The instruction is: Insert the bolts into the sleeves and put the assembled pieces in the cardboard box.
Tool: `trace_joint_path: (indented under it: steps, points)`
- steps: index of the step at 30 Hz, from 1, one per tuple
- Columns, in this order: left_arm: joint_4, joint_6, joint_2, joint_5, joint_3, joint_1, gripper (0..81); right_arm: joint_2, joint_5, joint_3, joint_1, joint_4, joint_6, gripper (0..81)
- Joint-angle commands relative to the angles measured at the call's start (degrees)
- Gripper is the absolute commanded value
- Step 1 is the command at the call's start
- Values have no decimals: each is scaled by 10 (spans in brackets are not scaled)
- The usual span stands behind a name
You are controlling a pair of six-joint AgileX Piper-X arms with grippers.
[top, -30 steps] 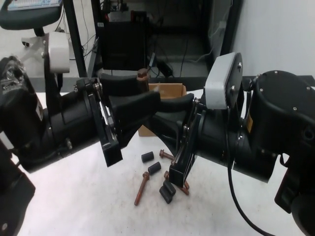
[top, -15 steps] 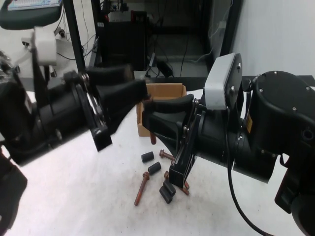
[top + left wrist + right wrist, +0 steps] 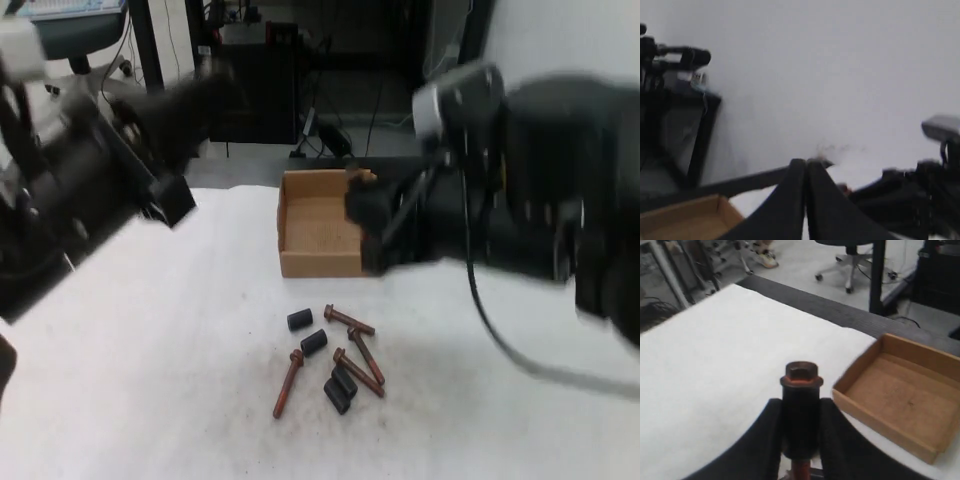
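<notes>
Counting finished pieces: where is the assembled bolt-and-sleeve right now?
The assembled piece is clamped in the right gripper, held above the bench close to the cardboard box.

Bench cover: white, matt, finely textured, with a cloth-like look

Cardboard box: plain brown board, matt, slightly fibrous on the inner floor, edges raw

Loose bolts: metal, dull coppery-brown finish, low sheen

Loose sleeves: black, matt, smooth; plastic or rubber, cannot tell which

Held sleeve, clamped in the right gripper: black, smooth, faint satin sheen

Bolt head above it: dark coppery metal, reddish at the flange, not polished

Fingers of the right gripper: black, matt, smooth, moulded plastic look

Left gripper, tips pressed together: same matt black finish
</notes>
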Motion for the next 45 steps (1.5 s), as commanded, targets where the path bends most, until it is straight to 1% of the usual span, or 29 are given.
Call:
trace_joint_path:
  steps: [1, 4, 8, 11, 16, 20, 23, 26, 29, 31, 36, 37, 38, 40, 43, 45]
  points:
    - [109, 8, -6, -30, -5, 2, 3, 35, 8, -52, -19, 64, 3, 8]
    - [257, 8, -6, -69, -5, 2, 3, 112, 8, -144, -39, 168, 25, 8]
    - [415, 8, -6, -70, -5, 2, 3, 232, 8, -277, -50, 271, 5, 8]
    - [488, 8, -6, -70, -5, 2, 3, 310, 8, -373, -50, 312, 2, 8]
    - [543, 20, -6, -68, -5, 2, 3, 416, 15, -490, -50, 345, 6, 8]
    - [562, 34, -6, -65, -5, 2, 3, 473, 31, -553, -52, 344, 20, 8]
    - [572, 34, -6, -65, -5, 2, 3, 505, 31, -581, -54, 344, 43, 8]
    - [579, 34, -6, -65, -6, 2, 3, 526, 30, -591, -55, 341, 44, 8]
    - [583, 34, -6, -51, -10, 2, 3, 535, 30, -593, -56, 328, 43, 9]
    - [583, 34, -7, -46, -14, 2, 3, 535, 30, -593, -57, 315, 29, 74]
    - [583, 34, -10, -40, -29, 2, 3, 534, 26, -602, -59, 286, 27, 389]
    - [583, 34, -11, -40, -31, 2, 3, 532, 26, -604, -59, 286, 27, 413]
    - [583, 34, -12, -40, -33, 2, 3, 532, 26, -607, -60, 294, 27, 407]
    - [583, 34, -15, -26, -36, 2, 3, 530, 27, -615, -63, 313, 27, 365]
    - [573, 73, -22, 14, -43, 1, 3, 519, 29, -622, -69, 346, 27, 214]
    - [557, 87, -28, 19, -48, 1, 3, 507, 26, -622, -73, 375, 31, 103]
